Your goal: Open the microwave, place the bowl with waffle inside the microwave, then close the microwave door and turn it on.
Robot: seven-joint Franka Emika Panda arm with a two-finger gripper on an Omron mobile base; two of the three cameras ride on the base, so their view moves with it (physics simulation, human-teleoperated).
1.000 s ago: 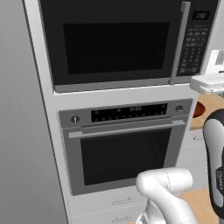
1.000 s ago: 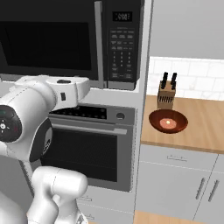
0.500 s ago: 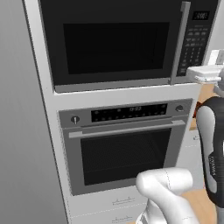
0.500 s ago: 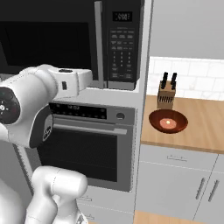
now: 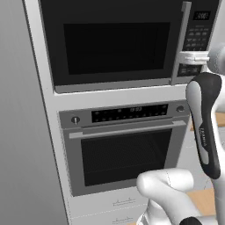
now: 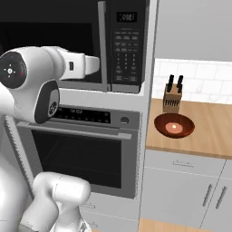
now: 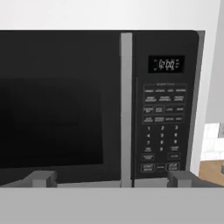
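- Over the last second I have swung my arm up and across, so my end effector [image 7: 111,178] now faces the microwave [image 7: 100,105] squarely, its fingers spread wide apart with nothing between them.
- Nothing in the kitchen itself has shifted: the microwave door [image 5: 112,41] is shut as before, so I judge I am only lining up for the opening step.
- The silver handle [image 7: 126,105] is a tall, flat-faced vertical bar, smooth and metallic-looking, set between the dark glossy window and the black keypad [image 7: 162,129].
- The bowl with waffle [image 6: 174,125], round, shallow and reddish-brown, sits on the wooden desk [image 6: 208,131] right of the appliance column, just in front of a knife block [image 6: 172,97], well apart from my end effector.
- Below the microwave is a grey oven [image 5: 125,147] with a horizontal bar handle.
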